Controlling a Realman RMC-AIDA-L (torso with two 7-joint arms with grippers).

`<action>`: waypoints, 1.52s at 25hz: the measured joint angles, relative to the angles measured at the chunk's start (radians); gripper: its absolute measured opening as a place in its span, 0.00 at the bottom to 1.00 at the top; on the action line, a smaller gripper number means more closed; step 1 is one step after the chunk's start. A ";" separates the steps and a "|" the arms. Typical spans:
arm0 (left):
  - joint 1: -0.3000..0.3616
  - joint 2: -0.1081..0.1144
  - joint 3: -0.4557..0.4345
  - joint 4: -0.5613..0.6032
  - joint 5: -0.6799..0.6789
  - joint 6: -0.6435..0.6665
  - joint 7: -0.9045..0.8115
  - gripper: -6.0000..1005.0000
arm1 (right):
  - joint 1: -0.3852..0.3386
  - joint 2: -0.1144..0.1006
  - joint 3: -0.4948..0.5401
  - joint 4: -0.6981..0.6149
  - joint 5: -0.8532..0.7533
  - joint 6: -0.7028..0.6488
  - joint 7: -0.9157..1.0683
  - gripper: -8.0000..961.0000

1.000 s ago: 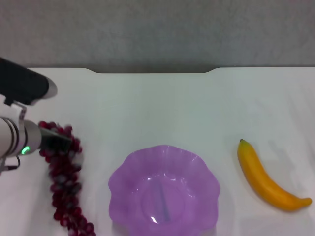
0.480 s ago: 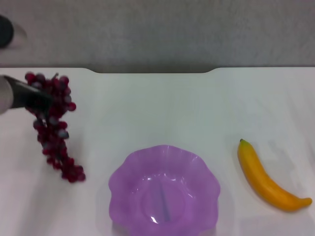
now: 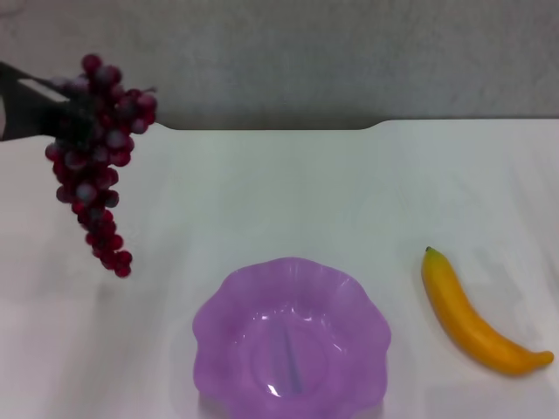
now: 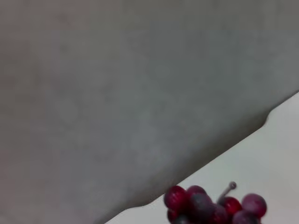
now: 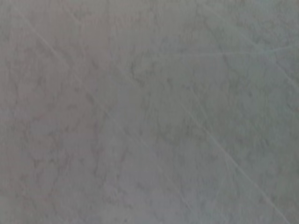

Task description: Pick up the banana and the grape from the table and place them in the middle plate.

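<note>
Knobbly red-purple grape [image 3: 94, 166] dangles from left gripper [image 3: 61, 109].

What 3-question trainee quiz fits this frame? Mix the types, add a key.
1. True or false: the grape lies in the plate.
2. Which gripper holds the grape? A) left B) right
3. Fill in: the banana lies on the ____, on the robot's right of the plate.

Key: 1. False: it hangs in the air from the left gripper, off to the plate's left. 2. A. 3. table.
</note>
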 joint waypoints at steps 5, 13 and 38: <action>-0.016 0.001 0.000 -0.009 -0.078 -0.028 0.031 0.06 | -0.001 0.000 0.000 0.010 0.000 0.000 0.000 0.51; -0.039 0.001 0.001 -0.013 -0.286 -0.093 0.098 0.05 | -0.004 0.000 0.000 0.011 0.000 0.000 0.000 0.51; -0.059 -0.001 0.025 0.000 -0.632 -0.206 0.231 0.05 | 0.003 0.000 -0.001 0.009 0.001 -0.014 0.001 0.51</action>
